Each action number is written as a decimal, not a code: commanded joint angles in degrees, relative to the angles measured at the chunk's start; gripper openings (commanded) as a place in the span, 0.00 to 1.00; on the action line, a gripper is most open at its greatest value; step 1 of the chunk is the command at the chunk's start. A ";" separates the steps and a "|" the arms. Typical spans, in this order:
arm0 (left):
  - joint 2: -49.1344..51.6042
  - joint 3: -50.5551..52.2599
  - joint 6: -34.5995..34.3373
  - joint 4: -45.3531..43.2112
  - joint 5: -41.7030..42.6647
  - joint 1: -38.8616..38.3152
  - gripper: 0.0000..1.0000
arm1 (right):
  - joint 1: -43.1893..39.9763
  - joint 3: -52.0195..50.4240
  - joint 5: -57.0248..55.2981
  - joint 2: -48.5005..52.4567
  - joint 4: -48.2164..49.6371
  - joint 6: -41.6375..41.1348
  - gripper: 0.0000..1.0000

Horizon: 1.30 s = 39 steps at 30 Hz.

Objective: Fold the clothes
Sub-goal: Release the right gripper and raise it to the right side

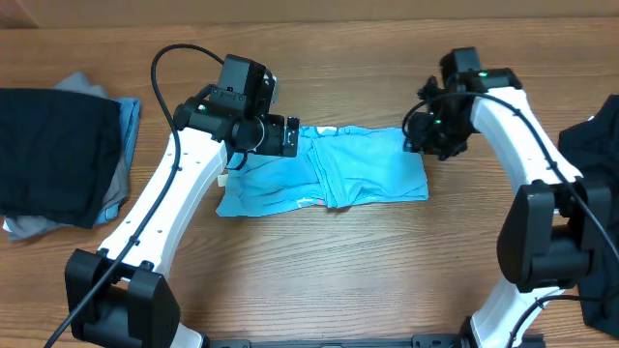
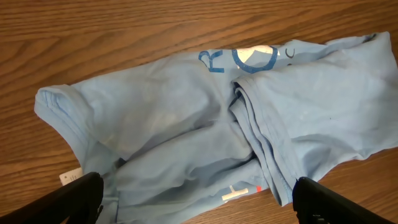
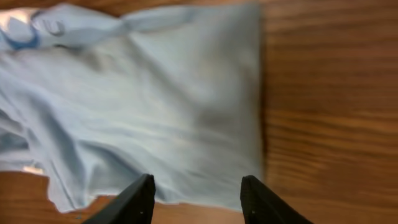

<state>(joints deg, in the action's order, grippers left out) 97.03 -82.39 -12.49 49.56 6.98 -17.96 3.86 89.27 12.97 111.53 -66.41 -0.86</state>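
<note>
In the middle of the table (image 1: 338, 271) the sky-blue shirt (image 1: 329, 179) lies in a rough, rumpled band, to my eye only half folded. The left gripper (image 2: 199, 196) hangs wide open over one end. The right gripper (image 3: 198, 199) is partly open and empty over the other; a dark stack of clothes (image 1: 58, 155) lies at the left.

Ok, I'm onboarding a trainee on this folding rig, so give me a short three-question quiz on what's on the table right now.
1. True or false: the left gripper is clamped on the light sky-blue cotton T-shirt.
2. Where does the stack of black, grey and blue clothes lie on the wooden table? A) robot's left B) robot's right C) on the blue T-shirt
3. What colour is the lettering showing on the T-shirt in the left wrist view?
Key: 1 false, it stands wide open above the shirt; 2 A; 3 blue.
</note>
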 commanded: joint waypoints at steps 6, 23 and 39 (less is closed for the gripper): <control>0.24 0.15 -0.61 -0.24 -0.48 -0.07 1.00 | -5.79 0.72 -4.85 -1.88 1.77 1.22 0.19; 3.65 0.15 -1.44 -10.80 10.25 -5.68 0.87 | -12.87 0.72 -5.25 -1.86 3.32 1.25 1.00; 18.53 0.15 -9.81 -12.57 8.61 -10.03 0.75 | -12.87 0.72 -5.25 -1.86 3.30 1.25 1.00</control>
<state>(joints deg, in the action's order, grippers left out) 115.57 -82.02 -20.73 37.65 16.29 -28.38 -8.97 89.27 8.08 111.53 -63.42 0.21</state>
